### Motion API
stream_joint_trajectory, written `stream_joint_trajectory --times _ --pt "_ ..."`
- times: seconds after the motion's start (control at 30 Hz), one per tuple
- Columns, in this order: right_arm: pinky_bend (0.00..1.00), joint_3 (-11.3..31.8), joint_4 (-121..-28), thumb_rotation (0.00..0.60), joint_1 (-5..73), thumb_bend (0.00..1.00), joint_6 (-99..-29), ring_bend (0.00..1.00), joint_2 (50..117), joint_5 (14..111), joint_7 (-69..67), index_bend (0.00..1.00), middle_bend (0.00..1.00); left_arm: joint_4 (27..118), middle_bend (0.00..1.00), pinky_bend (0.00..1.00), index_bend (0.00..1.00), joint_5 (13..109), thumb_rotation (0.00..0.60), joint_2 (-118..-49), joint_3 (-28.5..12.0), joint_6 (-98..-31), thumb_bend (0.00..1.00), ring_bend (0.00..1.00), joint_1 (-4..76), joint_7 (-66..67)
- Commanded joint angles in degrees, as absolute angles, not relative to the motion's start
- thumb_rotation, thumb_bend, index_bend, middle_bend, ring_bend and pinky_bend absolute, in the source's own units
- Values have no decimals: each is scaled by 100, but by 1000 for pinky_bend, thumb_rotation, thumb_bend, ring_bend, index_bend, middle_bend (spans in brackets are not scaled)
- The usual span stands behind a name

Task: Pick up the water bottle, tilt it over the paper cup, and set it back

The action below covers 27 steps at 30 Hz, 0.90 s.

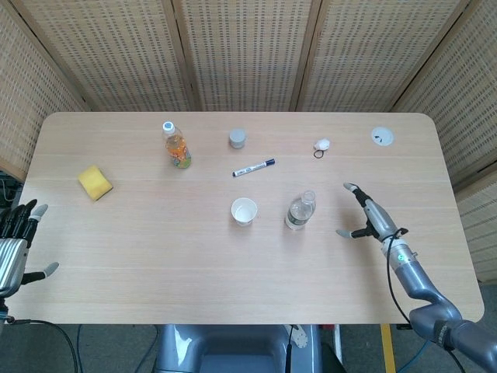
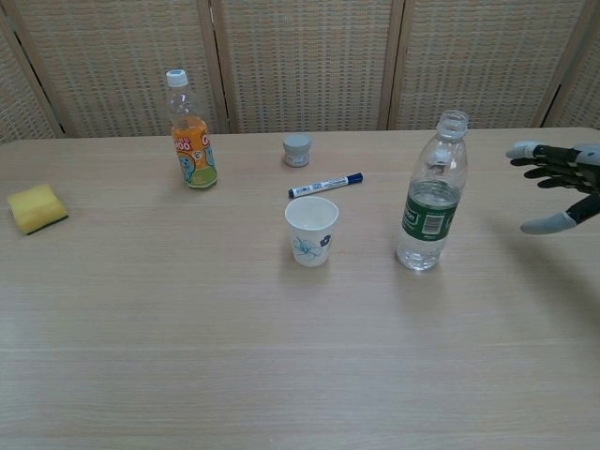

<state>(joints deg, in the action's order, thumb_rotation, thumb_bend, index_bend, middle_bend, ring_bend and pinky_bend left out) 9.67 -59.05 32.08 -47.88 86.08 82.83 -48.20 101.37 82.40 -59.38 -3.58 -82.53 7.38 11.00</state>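
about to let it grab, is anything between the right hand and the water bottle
Nothing visible is. The right hand hangs open to the right of the water bottle with only bare table between them. The paper cup stands on the bottle's far side, and the marker lies behind both, out of the path.

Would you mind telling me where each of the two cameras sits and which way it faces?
Head view: high above the near table edge, looking down on the whole table; shows the left hand and the right hand with its arm.
Chest view: low at the near edge, looking slantingly down across the table to the screens; shows only the right hand.
Shared: water bottle, paper cup, right hand.
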Motion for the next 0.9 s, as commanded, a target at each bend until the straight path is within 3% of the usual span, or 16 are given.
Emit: stream_joint_trajectory --times 0.03,0.9 --pt "0 1030 -6003 600 3354 0 -4643 0 8686 8237 -5087 0 0 10129 0 0 0 8207 600 -5949 -365 -8238 0 0 743 1110" --pt "0 1404 -5933 600 3961 0 -4337 0 9562 7621 -4769 0 0 10043 0 0 0 7958 600 -6013 -404 -8082 0 0 813 1190"
